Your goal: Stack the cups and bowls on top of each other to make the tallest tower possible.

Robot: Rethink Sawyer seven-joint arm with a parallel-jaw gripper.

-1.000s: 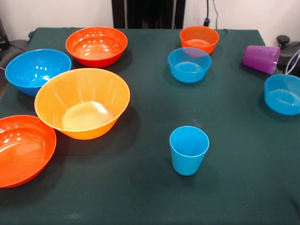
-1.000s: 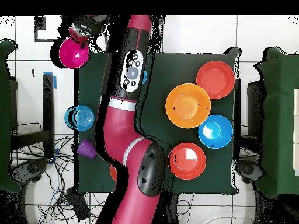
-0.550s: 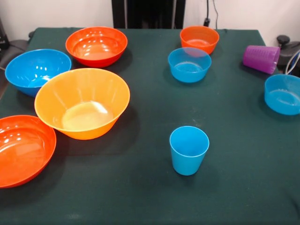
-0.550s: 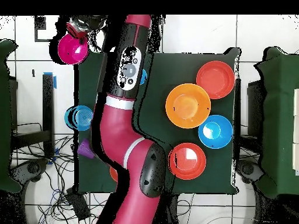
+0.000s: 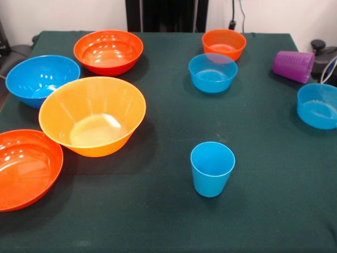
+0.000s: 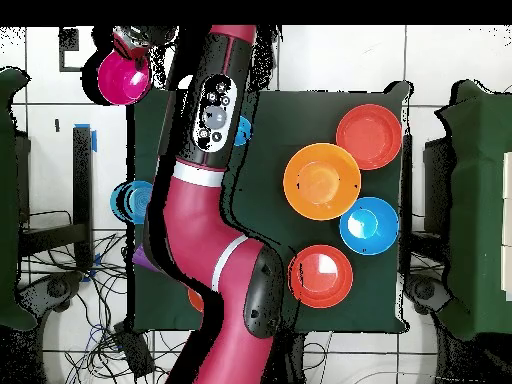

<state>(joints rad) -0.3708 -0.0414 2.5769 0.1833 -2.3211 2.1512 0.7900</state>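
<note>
1. We saw the gripper [image 6: 128, 42] only in the overhead view, out past the corner of the dark green cloth-covered table [image 5: 158, 211]; whether its jaws were open or closed we could not tell.
2. A glossy magenta-pink plastic bowl [image 6: 124, 80] sat just beside the gripper, off the table, seemingly touching it, though we could not confirm a grasp.
3. Going left to right in the front view, all well apart from the jaws: a large red-orange plastic bowl [image 5: 23, 168] at the table's edge, a large blue plastic bowl [image 5: 39, 79], then a large yellow-orange plastic bowl [image 5: 92, 116] between them.
4. A second red-orange bowl [image 5: 108, 51] stood behind these.
5. A light blue tapered plastic cup [image 5: 212, 168] stood upright alone.
6. Behind it a small blue plastic bowl [image 5: 212, 73] touched or overlapped a small orange plastic bowl [image 5: 224, 43].
7. A translucent purple plastic cup [image 5: 293, 66] lay on its side, and another small blue bowl [image 5: 318, 105] sat at the edge.
8. Nothing was stacked.
</note>
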